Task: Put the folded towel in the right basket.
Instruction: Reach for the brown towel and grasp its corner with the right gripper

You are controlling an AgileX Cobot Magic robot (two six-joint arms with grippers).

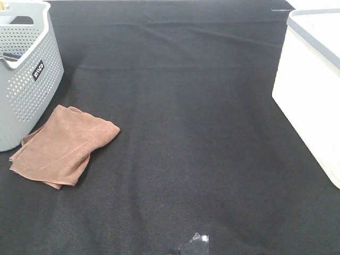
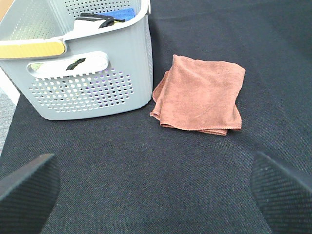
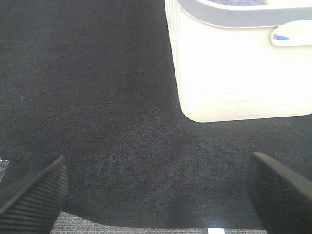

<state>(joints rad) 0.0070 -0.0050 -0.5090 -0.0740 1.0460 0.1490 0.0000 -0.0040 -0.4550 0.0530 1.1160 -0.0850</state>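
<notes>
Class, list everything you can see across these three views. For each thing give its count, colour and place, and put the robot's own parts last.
Towel: one, brown, folded, on the cloth beside the grey basket.
Grey basket: one, grey, perforated, far left.
Blue item: one, blue, inside the grey basket; what it is cannot be told.
White basket: one, white with a grey rim, right edge.
Cloth: one, black, covering the table.
Scrap: one, clear, at the cloth's near edge.
Left gripper: one, black, open, facing the towel.
Right gripper: one, black, open, facing the white basket.
</notes>
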